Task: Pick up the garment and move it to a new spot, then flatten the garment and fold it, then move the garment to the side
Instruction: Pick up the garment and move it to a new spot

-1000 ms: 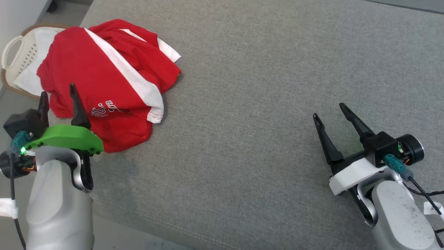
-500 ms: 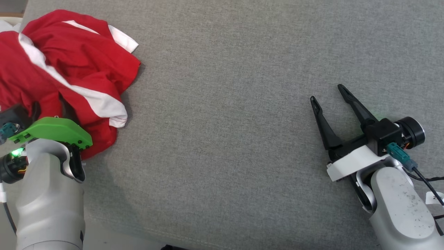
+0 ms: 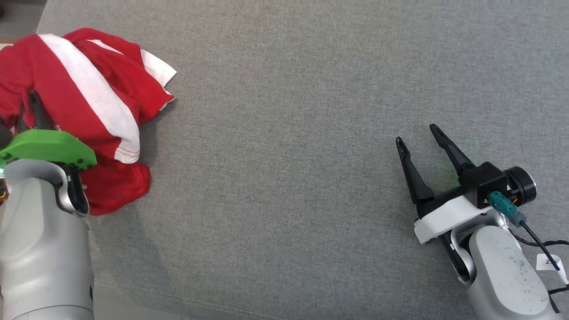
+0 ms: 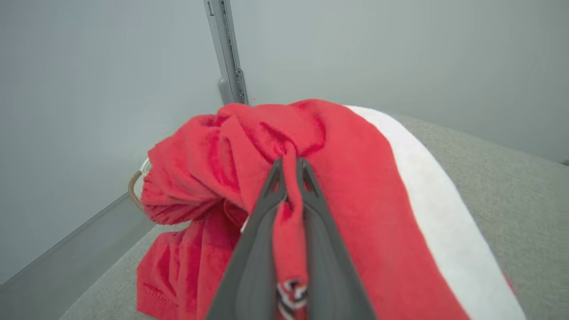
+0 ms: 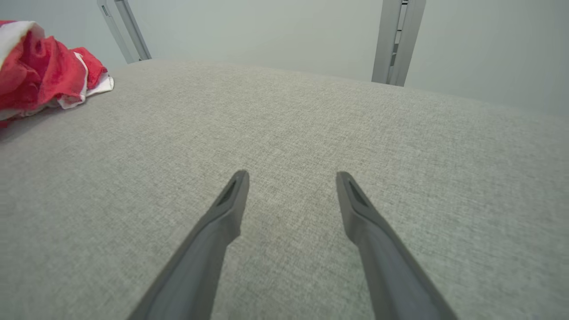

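Grey woven surface (image 3: 284, 133): one broad padded top, flat and finely textured. Wide bare room is left ahead of the right jaws and to both sides of them. A stitched seam runs along the near edge, behind both grippers.
Garment (image 3: 89, 102): one, of soft red cloth with a broad white stripe and a white-edged sleeve, bunched into loose folds. It is gathered around the left jaws and drapes onto the surface below and beside them, close to the surface's left edge. It lies well apart from the right jaws, far off to their left.
Left gripper (image 4: 290, 164): one, with a green cover at the wrist. The jaws are drawn narrow, and a ridge of the red cloth is pinched between the two dark tapered fingers.
Right gripper (image 3: 416, 134): one, with a white cover at the wrist. The jaws are spread wide, and bare weave is seen between the tips.
Metal uprights (image 5: 395, 40): two, pale grey and slotted, set past the surface's far edge. One is seen ahead-right of the right jaws, the other far to their left by the garment.
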`<state>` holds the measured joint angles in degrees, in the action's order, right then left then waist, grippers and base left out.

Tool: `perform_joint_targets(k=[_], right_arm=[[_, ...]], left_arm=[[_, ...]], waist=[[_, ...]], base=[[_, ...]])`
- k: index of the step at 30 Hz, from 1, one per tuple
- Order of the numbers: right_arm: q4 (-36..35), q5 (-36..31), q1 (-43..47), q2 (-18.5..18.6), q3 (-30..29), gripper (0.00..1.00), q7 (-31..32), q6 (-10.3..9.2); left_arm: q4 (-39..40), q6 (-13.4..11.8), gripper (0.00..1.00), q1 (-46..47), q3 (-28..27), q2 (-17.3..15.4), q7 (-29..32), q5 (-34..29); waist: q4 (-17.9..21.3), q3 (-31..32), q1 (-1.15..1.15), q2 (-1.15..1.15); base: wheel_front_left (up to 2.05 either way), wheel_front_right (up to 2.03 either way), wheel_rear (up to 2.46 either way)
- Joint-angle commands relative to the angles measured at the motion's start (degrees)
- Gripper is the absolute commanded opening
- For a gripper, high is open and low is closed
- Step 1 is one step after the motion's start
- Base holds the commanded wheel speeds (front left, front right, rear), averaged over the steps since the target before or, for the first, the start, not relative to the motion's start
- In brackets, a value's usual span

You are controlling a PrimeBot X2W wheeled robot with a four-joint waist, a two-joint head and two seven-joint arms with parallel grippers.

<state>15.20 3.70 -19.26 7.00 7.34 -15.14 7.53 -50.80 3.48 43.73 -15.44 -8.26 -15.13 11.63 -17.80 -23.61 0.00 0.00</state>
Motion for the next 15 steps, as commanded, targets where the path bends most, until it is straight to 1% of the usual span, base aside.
perform_joint_targets(k=[1, 9, 10, 15], right_arm=[[0.2, 0.4, 0.8, -0.2, -0.3, 1.00, 0.0, -0.08], [0.4, 1.2, 3.4, -2.2, -1.1, 1.00, 0.0, -0.08], [0.3, 1.3, 4.1, -2.5, -1.3, 1.00, 0.0, -0.08], [0.2, 1.5, 5.2, -3.3, -1.8, 1.00, 0.0, -0.08]], left_arm=[[2.8, 0.0, 0.00, -1.3, -0.2, -0.5, 0.0, -0.9], [17.8, 2.6, 0.00, -2.6, 1.4, 1.3, 0.0, -3.6], [20.8, 3.2, 0.00, -2.5, 2.4, 1.9, 0.0, -3.5], [26.4, 3.9, 0.00, -2.4, 6.9, 3.7, 0.0, -2.1]], waist=[[0.5, 2.8, 0.00, 0.00], [2.7, 8.4, 0.00, 0.00], [3.7, 9.4, 0.00, 0.00], [6.6, 11.4, 0.00, 0.00]], base=[[0.00, 0.00, 0.00], [0.00, 0.00, 0.00], [0.00, 0.00, 0.00], [0.00, 0.00, 0.00]])
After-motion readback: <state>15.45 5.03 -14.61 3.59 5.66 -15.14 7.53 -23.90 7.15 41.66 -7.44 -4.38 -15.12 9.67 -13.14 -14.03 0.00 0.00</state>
